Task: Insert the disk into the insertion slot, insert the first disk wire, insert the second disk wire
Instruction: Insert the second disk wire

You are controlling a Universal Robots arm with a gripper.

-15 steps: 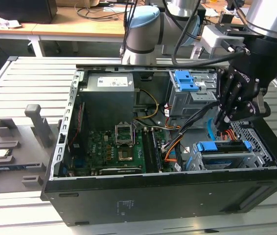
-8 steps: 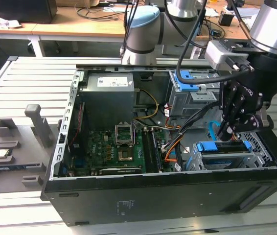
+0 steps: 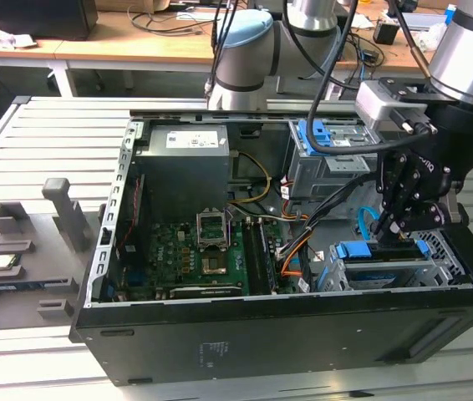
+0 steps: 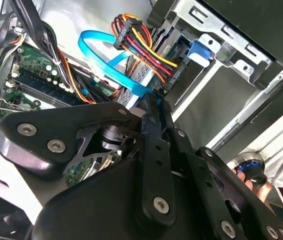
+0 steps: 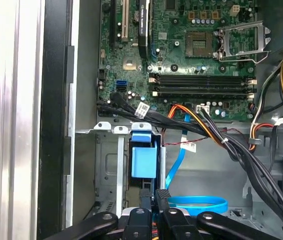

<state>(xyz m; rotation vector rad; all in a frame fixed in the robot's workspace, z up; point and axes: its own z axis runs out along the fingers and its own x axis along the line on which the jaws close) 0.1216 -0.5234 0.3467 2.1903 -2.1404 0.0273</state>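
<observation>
Hovering black end effector, fingers narrowed at flat blue ribbon wire, perforated grey slot.

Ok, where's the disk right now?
The disk sits in the insertion slot at the computer case's front corner on the exterior view's right, just below the pincer.

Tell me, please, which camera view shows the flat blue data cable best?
The second wrist view: the flat blue data cable loops openly above the claw. The first wrist view shows its loop partly behind the claw; the exterior view shows a thin blue strip.
</observation>
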